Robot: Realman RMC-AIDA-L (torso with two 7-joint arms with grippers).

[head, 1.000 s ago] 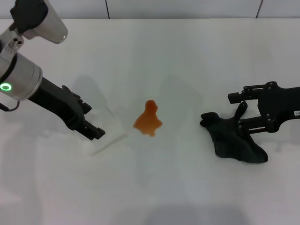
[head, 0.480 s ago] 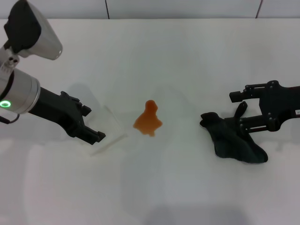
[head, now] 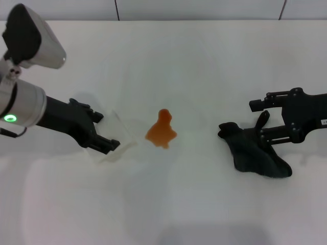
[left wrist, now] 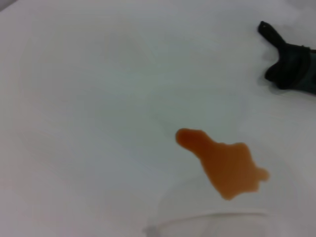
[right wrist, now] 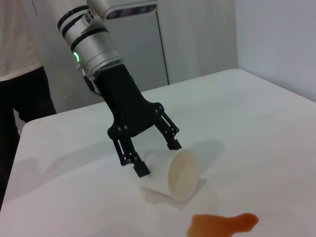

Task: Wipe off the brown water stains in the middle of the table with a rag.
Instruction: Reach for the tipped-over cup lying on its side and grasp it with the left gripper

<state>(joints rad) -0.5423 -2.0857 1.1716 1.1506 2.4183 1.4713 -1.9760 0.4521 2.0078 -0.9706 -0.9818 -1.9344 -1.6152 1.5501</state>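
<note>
- The stain [head: 162, 131] sits mid-table [head: 194, 61], its long axis running near to far, narrow end pointing away from the robot.
- The rag [head: 253, 151] lies right of it, under the right gripper [head: 261, 125], whose jaws gape wide.
- The left gripper [head: 104, 138] straddles a tipped cup [head: 118, 140], jaws spread.

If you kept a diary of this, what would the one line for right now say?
left gripper: open around tipped cup | right gripper: open at rag | stain: unwiped | table
</note>
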